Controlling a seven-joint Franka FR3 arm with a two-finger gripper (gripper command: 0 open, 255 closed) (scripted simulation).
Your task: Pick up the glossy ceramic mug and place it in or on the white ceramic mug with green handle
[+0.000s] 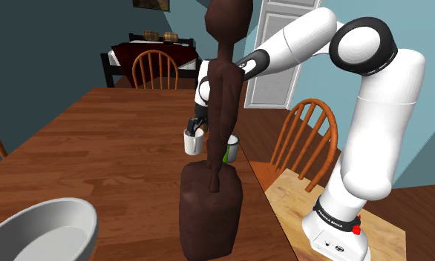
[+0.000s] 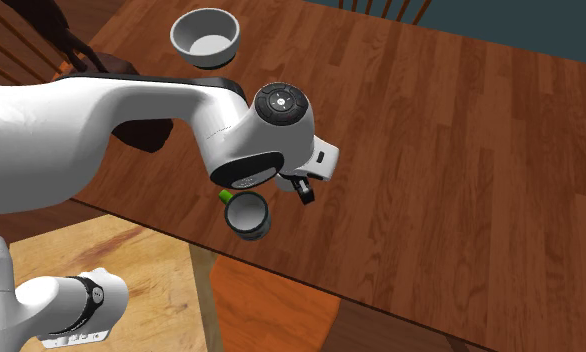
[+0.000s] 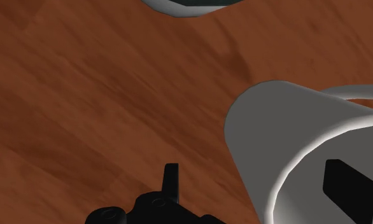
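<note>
The gripper points down over the wooden table with its fingers set well apart and clasping nothing; they straddle one side wall of the plain white mug, one finger standing inside the mug's mouth and the other outside it; a clear strip of table shows between the outer finger and the wall, so no contact is seen on that side. In the shoulder view the white mug stands upright directly beneath the hand, its rim just under the black fingers; whether its base rests on the table cannot be told. The green-handled mug stands near the white mug, on the shoulder view's right of it, and the two do not touch; its green handle faces the sculpture; in the second exterior view it lies just below the hand, mouth up, close to the table's near edge. A tall dark brown sculpture stands on the table in the shoulder view's foreground; its slim upper part crosses in front of the white arm and covers part of the green-handled mug. A grey bowl sits well apart from both mugs, at the shoulder view's lower left. The stand is at the lower right; a wooden chair is beside it.
</note>
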